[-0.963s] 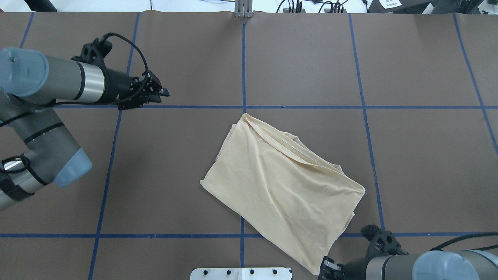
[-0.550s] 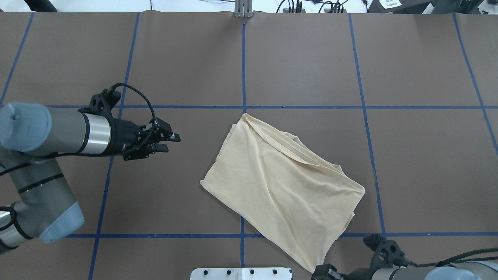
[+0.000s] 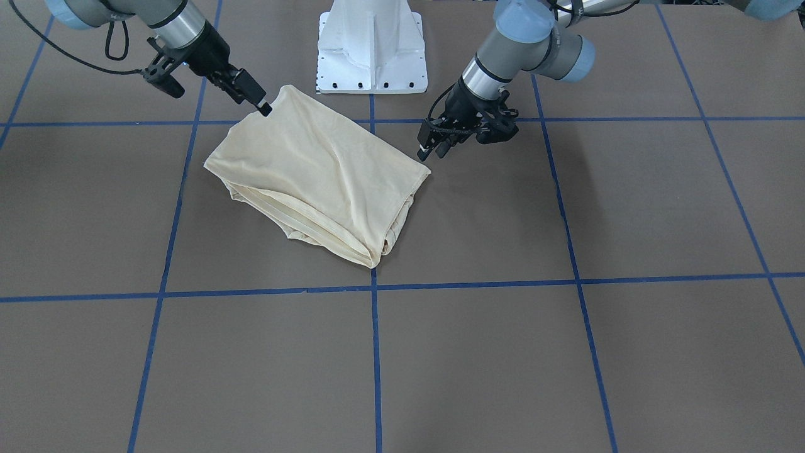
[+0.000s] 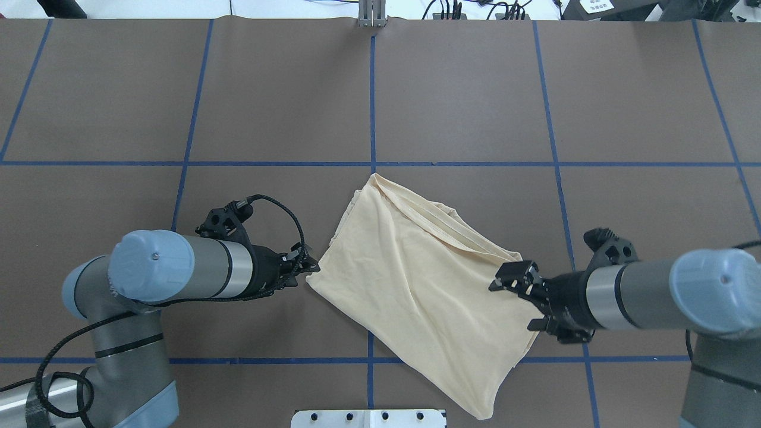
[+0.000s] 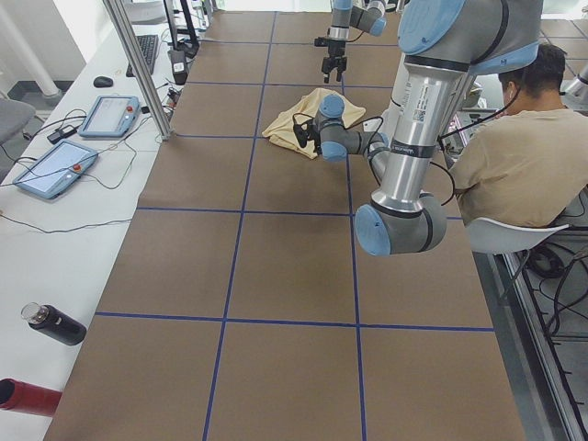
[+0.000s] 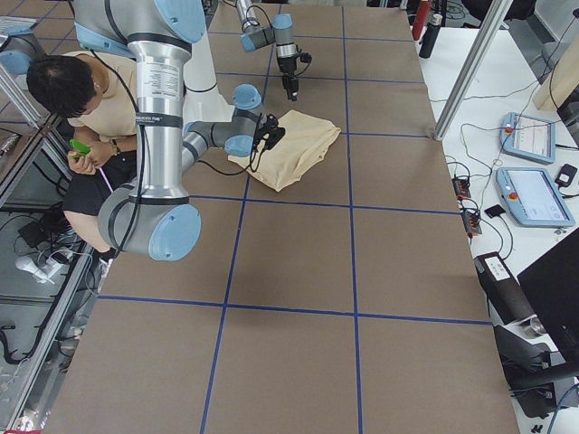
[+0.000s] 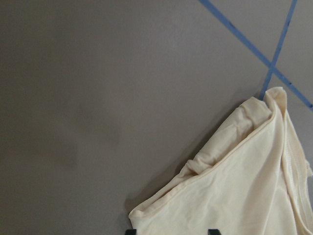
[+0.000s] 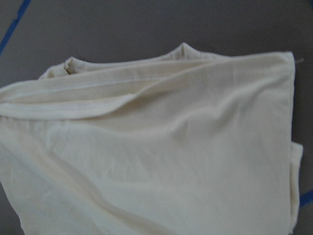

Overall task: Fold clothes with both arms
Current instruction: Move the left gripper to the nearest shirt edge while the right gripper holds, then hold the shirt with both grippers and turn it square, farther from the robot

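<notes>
The clothes, one pale cream shirt (image 4: 428, 285), lie folded in a slanted rectangle on the brown table, with hem layers showing along the far edge (image 8: 98, 93). No print shows. My left gripper (image 4: 310, 268) sits low at the shirt's left corner (image 3: 426, 171). It is open, and in the left wrist view that corner (image 7: 146, 215) lies just ahead of its two fingertips (image 7: 211, 230). My right gripper (image 4: 505, 280) hovers over the shirt's right corner (image 3: 280, 94) and looks open. Its fingers do not show in the right wrist view. Neither gripper holds any cloth.
The white pedestal base (image 3: 371, 56) stands just behind the shirt on the robot's side. Blue tape lines (image 4: 371, 89) grid the table. A seated person (image 5: 514, 156) is beside the robot. Control tablets (image 6: 534, 194) and bottles (image 5: 55, 323) lie on the side bench.
The left arm swung toward the robot and rightward to the shirt's left corner. The right arm rose from the view's bottom edge to the shirt's right corner. The shirt has not moved.
</notes>
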`<state>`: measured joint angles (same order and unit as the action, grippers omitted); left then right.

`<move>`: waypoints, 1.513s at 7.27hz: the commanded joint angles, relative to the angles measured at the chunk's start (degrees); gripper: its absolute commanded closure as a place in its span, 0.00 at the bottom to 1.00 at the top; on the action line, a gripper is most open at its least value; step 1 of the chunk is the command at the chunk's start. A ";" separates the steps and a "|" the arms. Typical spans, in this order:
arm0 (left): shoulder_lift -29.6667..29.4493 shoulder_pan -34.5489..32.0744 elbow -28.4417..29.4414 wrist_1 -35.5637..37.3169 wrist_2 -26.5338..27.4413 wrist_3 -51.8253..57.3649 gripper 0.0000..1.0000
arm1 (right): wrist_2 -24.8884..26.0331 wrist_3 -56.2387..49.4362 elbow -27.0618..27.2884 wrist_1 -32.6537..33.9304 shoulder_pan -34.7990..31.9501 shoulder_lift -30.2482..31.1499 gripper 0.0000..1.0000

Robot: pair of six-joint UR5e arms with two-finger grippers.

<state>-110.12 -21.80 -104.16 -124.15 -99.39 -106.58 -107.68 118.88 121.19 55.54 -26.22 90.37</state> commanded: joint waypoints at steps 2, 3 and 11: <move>-2.63 0.80 5.27 1.63 2.36 0.40 0.44 | -3.42 -8.03 -7.44 0.00 -8.14 -2.30 0.00; -3.25 0.71 5.55 1.71 2.45 0.40 0.45 | -3.33 -8.05 -7.54 0.00 -8.05 -2.56 0.00; -2.99 0.80 4.58 4.35 2.45 0.32 0.52 | -2.97 -7.96 -8.16 0.00 -7.96 -3.53 0.00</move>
<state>-113.02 -21.01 -99.44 -120.38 -96.94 -106.23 -110.66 110.92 113.04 55.55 -34.05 86.82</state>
